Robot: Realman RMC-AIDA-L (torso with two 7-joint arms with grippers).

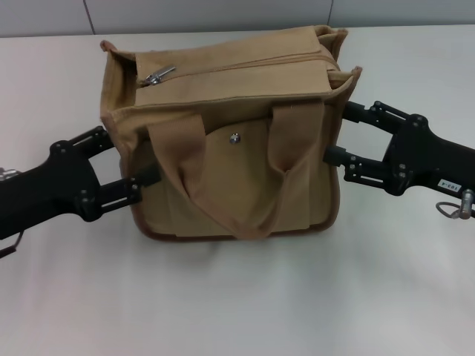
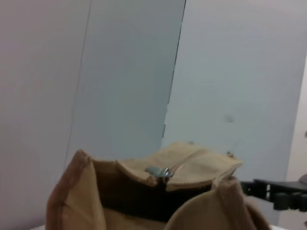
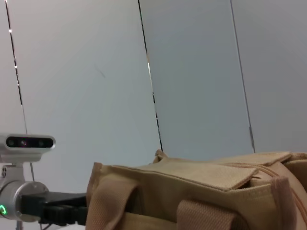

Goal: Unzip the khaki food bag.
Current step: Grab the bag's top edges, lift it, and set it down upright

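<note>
The khaki food bag [image 1: 297, 185] stands upright in the middle of the white table, front pocket and silver snap [image 1: 234, 138] facing me. Its top zipper looks closed, and the metal pull [image 1: 158, 76] lies at the left end. My left gripper [image 1: 128, 159] is open against the bag's left side, fingers spread on that edge. My right gripper [image 1: 338, 133] is open too, against the bag's right side. In the left wrist view, the bag's end [image 2: 81, 201] and the pull [image 2: 158, 171] show. The bag's top [image 3: 192, 179] fills the low part of the right wrist view.
The white table [image 1: 237, 304] stretches around the bag, with a grey panelled wall [image 1: 208, 15] behind it. The other arm's gripper shows far off in each wrist view, the right gripper [image 2: 280, 194] and the left gripper [image 3: 53, 208]. The bag's looped strap handle hangs down its front.
</note>
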